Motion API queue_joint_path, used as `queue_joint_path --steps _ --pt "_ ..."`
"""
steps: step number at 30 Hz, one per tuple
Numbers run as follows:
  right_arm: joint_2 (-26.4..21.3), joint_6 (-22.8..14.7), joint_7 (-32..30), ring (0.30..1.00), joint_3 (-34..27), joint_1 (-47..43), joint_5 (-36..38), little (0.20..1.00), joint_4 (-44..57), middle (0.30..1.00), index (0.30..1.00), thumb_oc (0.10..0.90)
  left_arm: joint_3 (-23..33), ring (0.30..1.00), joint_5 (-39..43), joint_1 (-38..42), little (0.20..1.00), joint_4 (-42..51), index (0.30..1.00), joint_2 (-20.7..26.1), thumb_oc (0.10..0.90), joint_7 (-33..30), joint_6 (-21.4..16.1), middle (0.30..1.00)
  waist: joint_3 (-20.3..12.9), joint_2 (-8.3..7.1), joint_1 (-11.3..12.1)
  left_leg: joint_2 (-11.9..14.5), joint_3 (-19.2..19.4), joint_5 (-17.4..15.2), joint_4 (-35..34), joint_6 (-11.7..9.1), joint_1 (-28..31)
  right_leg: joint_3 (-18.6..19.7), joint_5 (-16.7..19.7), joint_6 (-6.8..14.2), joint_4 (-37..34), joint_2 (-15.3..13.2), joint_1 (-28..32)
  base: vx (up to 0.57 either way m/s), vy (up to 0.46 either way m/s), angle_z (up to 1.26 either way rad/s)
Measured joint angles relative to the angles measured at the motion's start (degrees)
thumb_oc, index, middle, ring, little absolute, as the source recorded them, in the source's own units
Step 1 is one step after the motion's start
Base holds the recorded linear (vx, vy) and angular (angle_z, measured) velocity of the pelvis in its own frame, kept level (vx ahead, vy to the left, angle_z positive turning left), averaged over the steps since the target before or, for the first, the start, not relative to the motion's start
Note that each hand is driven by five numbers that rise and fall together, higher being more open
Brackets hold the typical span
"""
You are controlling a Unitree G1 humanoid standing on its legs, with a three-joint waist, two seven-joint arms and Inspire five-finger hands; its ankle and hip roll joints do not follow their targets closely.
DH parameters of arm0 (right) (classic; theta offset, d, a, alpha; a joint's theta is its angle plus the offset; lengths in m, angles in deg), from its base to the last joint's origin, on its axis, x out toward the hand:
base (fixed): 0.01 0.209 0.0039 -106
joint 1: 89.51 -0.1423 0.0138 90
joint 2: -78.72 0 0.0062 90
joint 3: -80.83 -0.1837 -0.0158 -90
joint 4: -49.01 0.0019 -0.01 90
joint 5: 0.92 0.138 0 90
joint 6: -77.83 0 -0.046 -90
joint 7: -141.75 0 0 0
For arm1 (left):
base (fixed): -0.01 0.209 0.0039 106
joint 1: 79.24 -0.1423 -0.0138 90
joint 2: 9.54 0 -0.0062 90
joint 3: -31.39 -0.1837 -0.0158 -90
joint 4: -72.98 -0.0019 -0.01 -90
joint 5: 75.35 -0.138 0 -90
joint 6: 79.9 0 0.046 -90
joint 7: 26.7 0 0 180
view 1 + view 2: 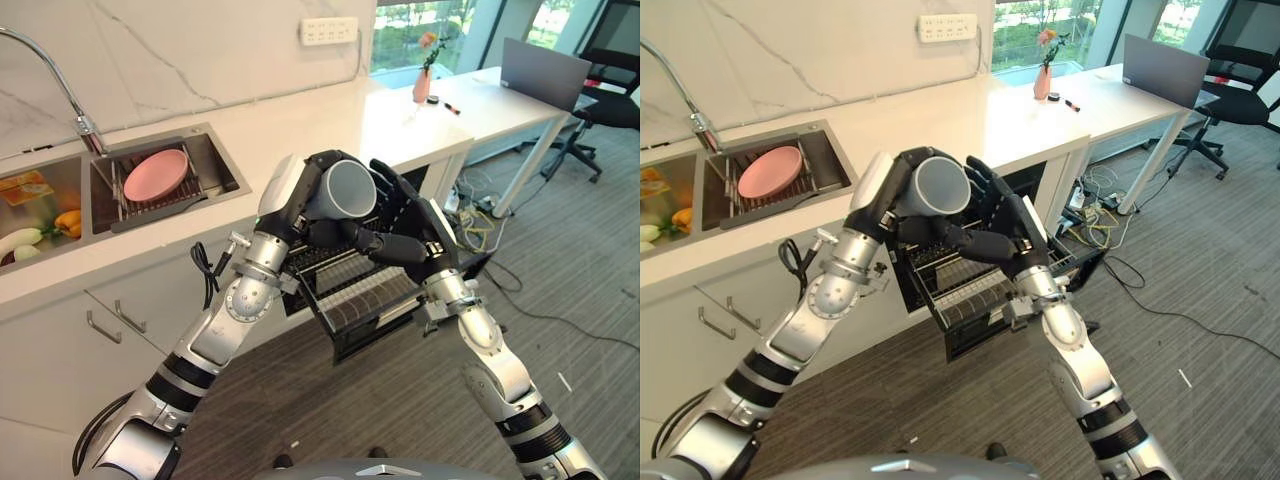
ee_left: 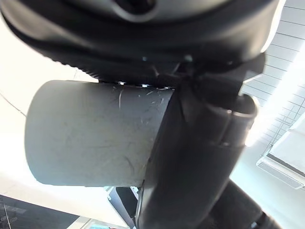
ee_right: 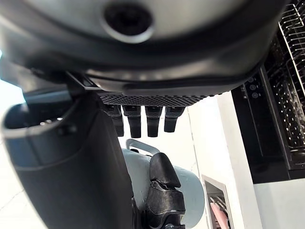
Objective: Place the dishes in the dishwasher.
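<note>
Gripping a grey cup, the left hand is seen raised above the pulled-out dishwasher rack, its fingers curled round the cup's body. The cup is held on its side, mouth turned toward the camera. In the left wrist view the cup wall is pressed against a dark finger. The right hand is held just beside the cup, fingers straight and spread, thumb reaching under it; whether the thumb actually touches the cup is hard to tell. In the right wrist view the cup is seen past the straight fingers. A pink plate is left on the drying rack in the sink, well apart from both hands. A vase is noted on the white desk behind.
</note>
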Motion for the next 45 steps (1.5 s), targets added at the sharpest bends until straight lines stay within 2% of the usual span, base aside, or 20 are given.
queue_joint_path --steps 6,20,25,26,27,45 --pt "-0.29 -0.03 -0.06 0.900 0.13 0.00 0.73 0.900 -0.11 0.900 0.900 0.800 -1.05 0.300 4.30 0.00 0.300 -0.02 0.300 0.06 0.400 0.96 0.94 0.300 -0.03 -0.04 0.59 -0.12 -0.57 0.22 0.00 0.09 -0.28 -0.60 0.01 -0.01 0.00 -0.11 0.03 -0.01 0.004 0.04" --pt "-1.10 0.01 1.27 0.900 3.71 -2.28 1.67 0.900 -8.76 0.900 0.900 0.800 -3.24 0.300 4.28 0.13 0.300 -2.45 0.300 2.06 0.400 4.46 5.32 0.300 -0.33 -0.28 0.88 -0.33 -1.62 0.64 0.00 0.18 -0.52 -1.65 0.02 -0.02 0.00 -0.28 0.36 -0.01 0.001 0.02" --pt "-0.88 0.11 1.76 0.900 4.78 -3.85 1.83 0.900 -10.68 0.900 0.900 0.800 -3.34 0.300 4.31 0.14 0.300 -2.75 0.300 3.01 0.400 4.61 5.84 0.300 -0.46 -0.41 1.04 -0.34 -1.81 0.67 0.01 0.16 -0.52 -1.82 0.02 -0.02 0.00 -0.29 0.49 -0.01 -0.001 0.01" --pt "-0.60 0.10 2.06 0.516 4.77 -3.96 1.95 0.516 -11.14 0.516 0.516 0.544 -3.36 0.300 4.32 0.14 0.300 -2.97 0.300 3.01 0.400 4.61 5.85 0.300 -0.47 -0.42 1.08 -0.38 -1.91 0.68 0.01 0.17 -0.48 -1.92 0.01 -0.02 0.00 -0.33 0.61 -0.01 -0.003 0.05" --pt "-0.53 0.23 2.13 0.300 4.80 -3.98 2.02 0.300 -11.19 0.300 0.300 0.400 -3.40 0.300 4.33 0.14 0.300 -3.13 0.300 3.01 0.400 4.61 5.85 0.300 -0.48 -0.41 1.11 -0.41 -1.98 0.69 0.01 0.19 -0.47 -1.97 0.00 -0.03 0.00 -0.37 0.65 -0.01 0.000 0.04" --pt "0.94 -1.15 -0.36 0.300 4.69 -3.24 -0.66 0.300 -10.99 0.300 0.300 0.400 -3.68 0.300 6.01 0.65 0.300 -3.39 0.300 2.99 0.400 3.55 6.02 0.300 -1.04 0.05 0.93 -1.46 -4.40 1.21 -0.03 0.71 -1.45 -4.31 -0.05 -0.10 0.00 -1.26 1.01 -0.01 0.000 0.07"
